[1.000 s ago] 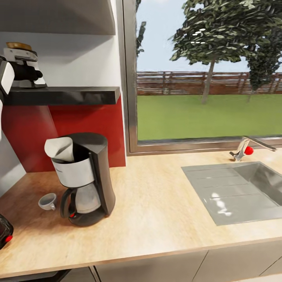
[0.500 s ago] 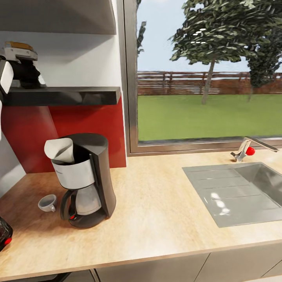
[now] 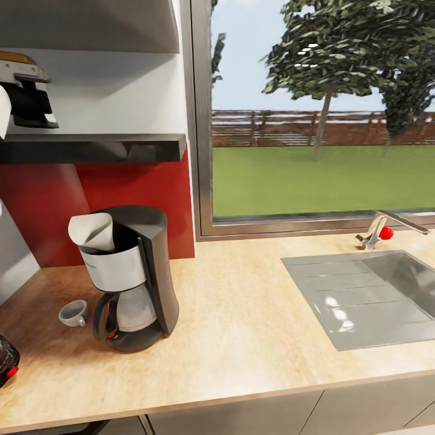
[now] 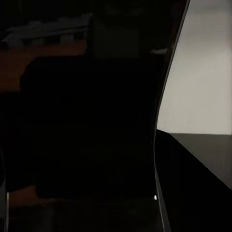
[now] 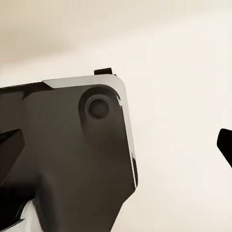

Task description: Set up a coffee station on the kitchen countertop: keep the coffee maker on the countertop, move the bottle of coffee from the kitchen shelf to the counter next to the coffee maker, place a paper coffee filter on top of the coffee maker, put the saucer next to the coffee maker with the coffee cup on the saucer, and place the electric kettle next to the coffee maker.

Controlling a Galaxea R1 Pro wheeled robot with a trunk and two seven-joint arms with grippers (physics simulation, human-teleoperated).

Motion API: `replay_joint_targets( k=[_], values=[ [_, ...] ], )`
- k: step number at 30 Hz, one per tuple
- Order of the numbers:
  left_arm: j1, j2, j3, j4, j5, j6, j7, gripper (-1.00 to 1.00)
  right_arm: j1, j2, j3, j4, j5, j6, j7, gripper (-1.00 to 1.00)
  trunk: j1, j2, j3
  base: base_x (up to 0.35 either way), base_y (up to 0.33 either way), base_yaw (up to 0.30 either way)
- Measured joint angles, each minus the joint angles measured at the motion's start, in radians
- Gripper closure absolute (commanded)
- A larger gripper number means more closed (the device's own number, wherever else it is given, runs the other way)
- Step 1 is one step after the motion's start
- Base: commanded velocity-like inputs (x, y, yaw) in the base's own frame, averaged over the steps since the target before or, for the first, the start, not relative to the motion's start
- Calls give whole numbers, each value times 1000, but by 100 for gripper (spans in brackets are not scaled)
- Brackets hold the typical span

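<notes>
The black coffee maker (image 3: 136, 278) stands on the wooden countertop (image 3: 241, 326), and a white paper coffee filter (image 3: 92, 230) sits in its top. A small grey coffee cup (image 3: 74, 312) lies tilted on the counter just beside it. The black electric kettle (image 3: 5, 360) with a red switch peeks in at the counter's near left edge. Up at the black kitchen shelf (image 3: 103, 147), my left gripper (image 3: 33, 112) is shut on the bottle of coffee (image 3: 18, 63), whose orange lid shows above the fingers. The left wrist view is dark, with brown glints close up.
A steel sink (image 3: 362, 296) with a red-knobbed tap (image 3: 379, 229) is set into the counter at the right. A large window (image 3: 320, 115) rises behind it, and a red backsplash (image 3: 139, 193) behind the coffee maker. The right wrist view holds a dark robot housing (image 5: 63, 159) against a cream surface.
My left gripper has risen and drawn left along the shelf, and the orange-lidded bottle moved with it. The coffee maker, filter and cup have stayed put.
</notes>
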Motion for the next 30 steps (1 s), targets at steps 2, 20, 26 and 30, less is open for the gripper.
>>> replay_joint_targets(
  k=[2,20,26,30],
  values=[
    [0,0,-2,-1,0,-1,0,100,0,0,0,0,0,0,0,-100,0,0,0,0,0,0],
    [1,-9,-6,-3,0,-1,-1,100,0,0,0,-3,0,-1,0,-100,1,0,0,-176,-68,0],
    [2,-11,-6,-2,1,-2,-1,100,0,1,0,-6,-1,-1,0,-100,1,0,0,-304,-132,0],
    [3,-11,-6,-2,1,-3,-4,100,0,2,0,-6,-1,-1,1,-100,1,0,0,-304,-132,0]
  ],
)
